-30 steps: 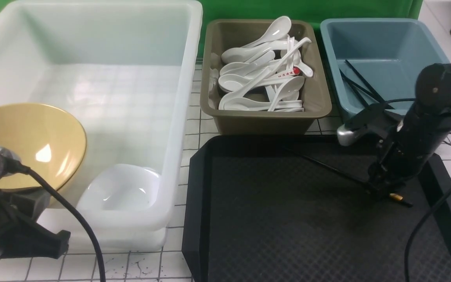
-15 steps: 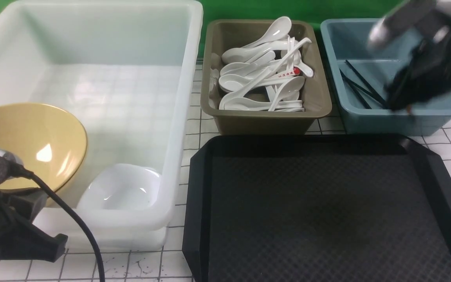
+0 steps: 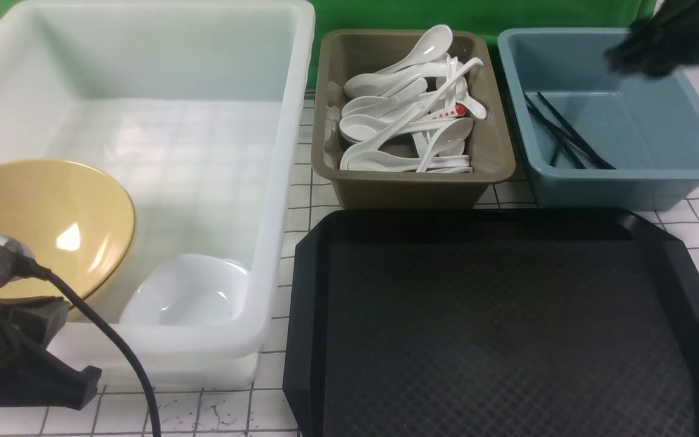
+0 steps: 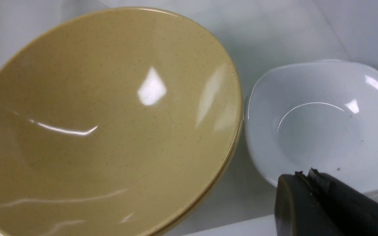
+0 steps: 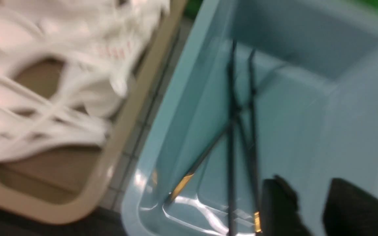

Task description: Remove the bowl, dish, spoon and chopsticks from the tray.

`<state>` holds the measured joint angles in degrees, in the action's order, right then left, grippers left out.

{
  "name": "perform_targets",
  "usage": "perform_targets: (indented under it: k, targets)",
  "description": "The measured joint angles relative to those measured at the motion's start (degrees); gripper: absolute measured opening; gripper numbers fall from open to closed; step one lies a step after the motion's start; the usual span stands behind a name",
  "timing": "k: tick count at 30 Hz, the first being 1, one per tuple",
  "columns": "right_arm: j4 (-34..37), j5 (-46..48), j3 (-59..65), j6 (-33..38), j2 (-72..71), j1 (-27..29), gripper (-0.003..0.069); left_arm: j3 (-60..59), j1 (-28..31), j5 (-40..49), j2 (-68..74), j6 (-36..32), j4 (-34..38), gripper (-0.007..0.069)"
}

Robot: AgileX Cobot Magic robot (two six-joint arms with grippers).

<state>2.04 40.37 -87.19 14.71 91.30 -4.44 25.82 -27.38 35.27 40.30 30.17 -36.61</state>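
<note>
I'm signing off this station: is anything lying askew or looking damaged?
One thing: the yellow bowl sits tilted in the white tub, not flat on its base. The white dish lies beside it. I see no spill or breakage.

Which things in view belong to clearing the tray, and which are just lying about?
Part of the job:
- black tray, bare where visible
- yellow bowl and white dish, in the white bin
- chopsticks, in the blue tub
- spoons in the brown tub; which one is ours, I can't tell

Neither:
- black cable, part of my own arm
- green backdrop
</note>
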Motion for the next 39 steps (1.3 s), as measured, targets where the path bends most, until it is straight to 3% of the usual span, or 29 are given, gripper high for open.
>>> perform_targets:
  k: [3,5,7,12,16,19,28,34,36,39]
  targets:
    - [0.41,-3.34,6.24,0.11,-13.57,-0.97,0.0073,0.0,0.0,0.02,0.0,0.0,0.0,-0.0006]
    - [0.81,-6.01,10.25,0.11,-18.37,-1.47,0.0046,0.0,0.0,0.06,0.0,0.0,0.0,-0.0006]
    - [1.4,-13.24,21.11,0.39,-30.79,-2.56,0.0035,0.0,0.0,0.06,0.0,0.0,0.0,-0.0006]
    - [1.52,-29.37,44.47,2.23,-46.22,-3.1,0.0035,0.0,0.0,0.06,0.0,0.0,0.0,-0.0006]
    - [1.52,-36.53,58.38,3.35,-53.81,-3.1,0.0035,0.0,0.0,0.12,0.0,0.0,0.0,-0.0006]
    - [1.97,-37.58,69.9,2.09,-61.87,-3.1,0.0036,0.0,0.0,0.12,0.0,0.0,0.0,-0.0006]
    - [2.82,-35.58,87.34,-4.29,-79.67,-3.1,0.0036,0.0,0.0,0.12,0.0,0.0,0.05,-0.0006]
    - [1.84,-32.53,88.79,-6.87,-89.55,-3.04,0.0036,0.0,0.0,0.12,0.0,0.0,0.11,-0.0006]
    - [-4.18,-28.89,88.79,-13.94,-91.67,-1.9,0.0038,0.0,0.0,0.19,0.0,0.0,0.11,-0.0006]
    - [-7.39,-26.29,88.83,-19.08,-91.94,-0.03,0.0039,0.0,0.0,0.31,0.0,0.0,0.11,-0.0006]
